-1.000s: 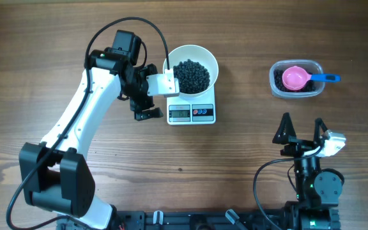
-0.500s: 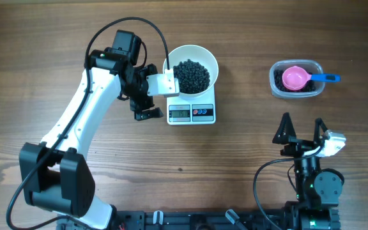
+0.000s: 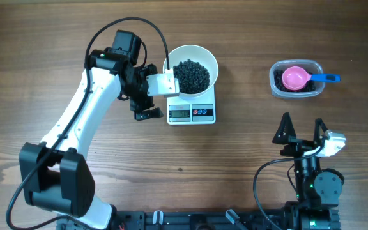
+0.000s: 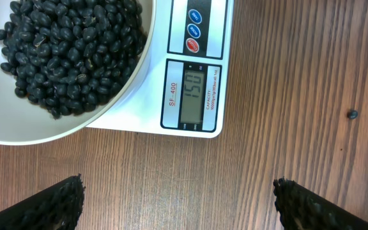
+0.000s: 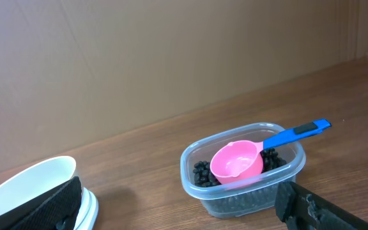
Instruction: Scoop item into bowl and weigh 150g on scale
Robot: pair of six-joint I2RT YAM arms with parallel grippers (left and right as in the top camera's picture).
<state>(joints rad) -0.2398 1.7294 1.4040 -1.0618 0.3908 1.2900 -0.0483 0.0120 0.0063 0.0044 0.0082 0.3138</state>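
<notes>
**Weighing looks done: we read 150 on the display.**
Left gripper jaws wide apart and empty, hovering just left of the flat white plastic scale; right gripper jaws also apart and empty, short of the clear tub. Glossy round black beans sit heaped in the smooth white bowl on the scale. The pink scoop rests in the tub. We judge no more scooping is needed; next, retreat without nudging the bowl.

scale display reads 150, just right of the left gripper, SF-400 printed beside it, capacity fine print way too tiny to read
</notes>
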